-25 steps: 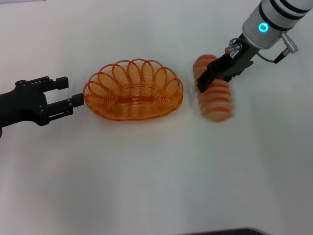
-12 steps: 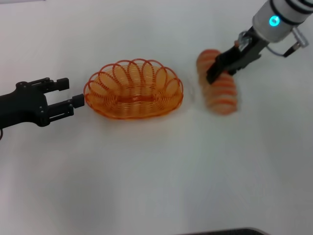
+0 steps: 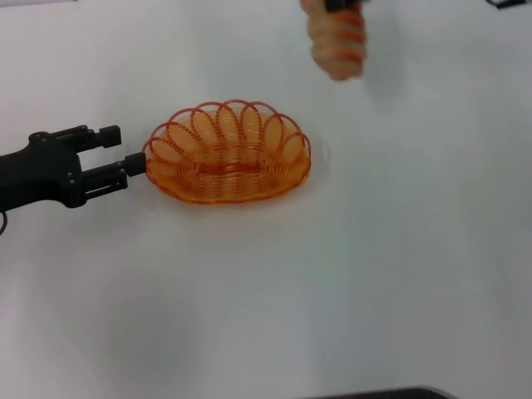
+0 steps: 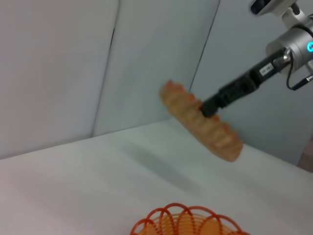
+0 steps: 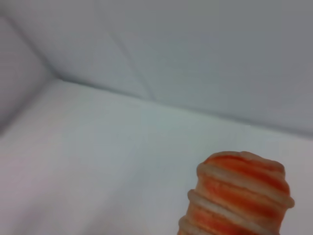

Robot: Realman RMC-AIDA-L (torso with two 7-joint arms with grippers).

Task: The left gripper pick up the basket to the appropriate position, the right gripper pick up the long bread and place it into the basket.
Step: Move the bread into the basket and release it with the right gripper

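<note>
Bench point(image 3: 332, 291): plain white, matte, bare across the near half. A dark strip shows at the near edge in the head view. Behind the far edge, pale grey wall panels point(image 4: 58, 68) with a vertical seam, seen from the left wrist view.

Basket point(image 3: 227, 152): sits flat mid-bench, slightly toward the left edge, long axis parallel to the near edge. Nothing inside. Its looped rim also shows in the left wrist view point(image 4: 188, 223).

Left gripper point(image 3: 112, 158): low over the bench at the left edge, jaws spread wide, one fingertip touching or just short of the basket's left end; can't tell which. Not closed on the wire.

Long bread point(image 3: 337, 41): up off the bench near the far edge, right of centre, well apart from the basket. In the left wrist view point(image 4: 200, 122) it hangs tilted in the air, one end higher. Right wrist view shows only its rounded striped end point(image 5: 239, 196).

Right gripper point(image 4: 211, 106): jaws clamped across the loaf's middle, arm reaching in from the right.

Versus a second ago: bread was low beside the basket's right end, gripper on it; now it's lifted and carried toward the far edge. Basket hasn't moved. Left gripper has nudged slightly closer to the basket end.
</note>
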